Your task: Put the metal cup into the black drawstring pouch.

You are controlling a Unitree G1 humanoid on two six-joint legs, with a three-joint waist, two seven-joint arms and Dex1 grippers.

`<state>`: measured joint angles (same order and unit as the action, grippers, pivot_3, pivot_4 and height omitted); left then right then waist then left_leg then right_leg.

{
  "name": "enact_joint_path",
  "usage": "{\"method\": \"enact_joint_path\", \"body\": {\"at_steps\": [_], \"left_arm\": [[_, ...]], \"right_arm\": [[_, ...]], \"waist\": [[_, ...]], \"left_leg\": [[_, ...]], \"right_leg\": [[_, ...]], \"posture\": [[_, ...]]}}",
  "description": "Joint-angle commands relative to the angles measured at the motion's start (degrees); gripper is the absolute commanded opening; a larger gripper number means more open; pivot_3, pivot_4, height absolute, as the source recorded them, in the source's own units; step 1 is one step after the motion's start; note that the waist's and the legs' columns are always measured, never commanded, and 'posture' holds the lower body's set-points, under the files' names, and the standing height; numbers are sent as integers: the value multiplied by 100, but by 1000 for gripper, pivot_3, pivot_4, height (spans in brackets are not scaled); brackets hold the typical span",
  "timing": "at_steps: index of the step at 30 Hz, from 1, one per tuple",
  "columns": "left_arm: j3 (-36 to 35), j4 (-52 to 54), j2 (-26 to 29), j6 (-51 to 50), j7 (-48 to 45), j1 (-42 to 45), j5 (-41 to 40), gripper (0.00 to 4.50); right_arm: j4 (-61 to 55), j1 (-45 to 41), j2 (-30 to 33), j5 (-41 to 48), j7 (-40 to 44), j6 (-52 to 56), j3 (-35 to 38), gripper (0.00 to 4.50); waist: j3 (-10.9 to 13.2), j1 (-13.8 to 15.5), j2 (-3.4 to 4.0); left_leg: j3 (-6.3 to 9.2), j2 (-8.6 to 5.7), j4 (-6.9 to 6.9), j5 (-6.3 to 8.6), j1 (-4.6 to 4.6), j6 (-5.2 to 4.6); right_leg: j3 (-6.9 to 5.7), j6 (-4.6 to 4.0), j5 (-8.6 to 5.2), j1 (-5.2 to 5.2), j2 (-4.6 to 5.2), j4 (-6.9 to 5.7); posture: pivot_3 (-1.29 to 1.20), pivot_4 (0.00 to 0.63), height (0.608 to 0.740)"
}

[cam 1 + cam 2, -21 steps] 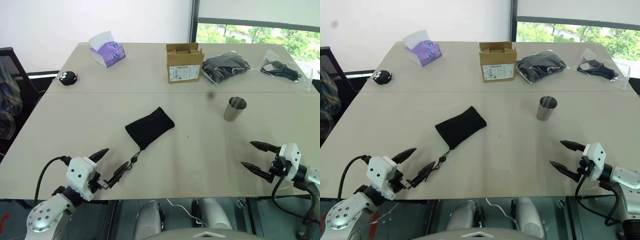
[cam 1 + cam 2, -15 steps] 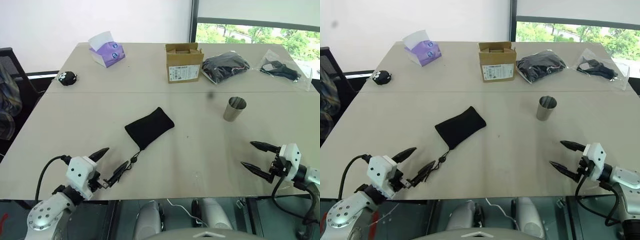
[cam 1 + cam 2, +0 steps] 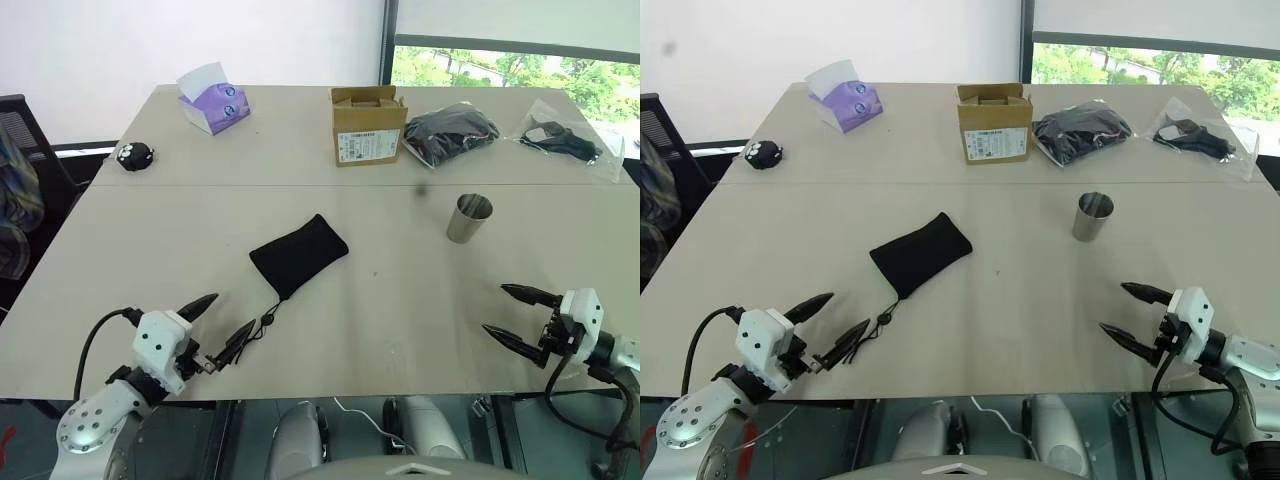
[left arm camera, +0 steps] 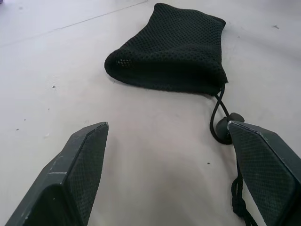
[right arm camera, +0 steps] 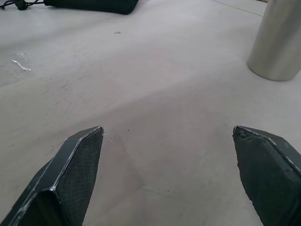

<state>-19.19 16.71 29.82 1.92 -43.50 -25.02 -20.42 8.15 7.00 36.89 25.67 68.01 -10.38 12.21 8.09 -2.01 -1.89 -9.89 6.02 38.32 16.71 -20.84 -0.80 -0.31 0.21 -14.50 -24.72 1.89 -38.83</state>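
Observation:
The metal cup (image 3: pixel 467 218) stands upright on the right half of the beige table (image 3: pixel 400 300); the right wrist view shows its lower wall (image 5: pixel 280 42). The black drawstring pouch (image 3: pixel 299 254) lies flat near the table's middle, its cord and toggle (image 3: pixel 268 320) trailing toward the front edge. My left gripper (image 3: pixel 227 327) hovers open near the front left edge, its inner fingertip close to the cord end, nothing held. My right gripper (image 3: pixel 507 313) stands open near the front right edge, well short of the cup. In the left wrist view the pouch (image 4: pixel 171 52) lies ahead between the open fingers.
Along the table's far side stand a purple tissue box (image 3: pixel 213 100), a cardboard box (image 3: pixel 369 124), a black fabric bundle in clear plastic (image 3: pixel 452 132) and another plastic bag (image 3: pixel 565 140). A small round black toy (image 3: pixel 134 155) sits at the far left. A dark chair (image 3: pixel 20 180) stands left.

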Motion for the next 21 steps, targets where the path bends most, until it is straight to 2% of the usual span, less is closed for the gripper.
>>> {"method": "enact_joint_path", "body": {"at_steps": [1, 6, 10, 15, 21], "left_arm": [[-118, -31, 191, 68, -204, 88, -134, 4239], [-208, -551, 701, 226, -816, 454, -197, 4239], [-282, -1494, 1239, 213, -1674, 1320, -601, 4239], [124, -2722, 1661, 464, -2462, 2764, -412, 4239], [839, -4149, 1724, 938, -3184, 4264, 100, 4239]], "right_arm": [[-284, 30, 9, 171, -15, -42, 182, 4460], [-732, 105, -27, 313, -12, 131, 51, 4460], [-1608, 266, -175, 599, -46, 470, -222, 4460], [-2175, 377, -287, 539, -147, 575, -481, 4460], [-2624, 420, -342, 529, -397, 740, -657, 4460]], "waist": [[0, 0, 0], [0, 5, 2], [0, 21, 1], [2, 103, 6], [2, 136, 5]], "left_leg": [[0, 0, 0, 0, 0, 0], [7, 1, 0, 0, 0, 1], [12, 2, 0, -1, -4, 2], [16, 2, 3, -4, -13, 8], [2, -1, 10, -18, -30, 32]], "right_leg": [[0, 0, 0, 0, 0, 0], [-9, 0, 0, 0, -1, -3], [-16, 0, 0, 0, 0, -3], [-29, 2, 1, 1, 1, -2], [-40, 14, 8, -1, -3, -1]], "posture": [[0, 150, 715], [0, 150, 715], [0, 150, 715], [0, 150, 715], [0, 150, 715]]}}
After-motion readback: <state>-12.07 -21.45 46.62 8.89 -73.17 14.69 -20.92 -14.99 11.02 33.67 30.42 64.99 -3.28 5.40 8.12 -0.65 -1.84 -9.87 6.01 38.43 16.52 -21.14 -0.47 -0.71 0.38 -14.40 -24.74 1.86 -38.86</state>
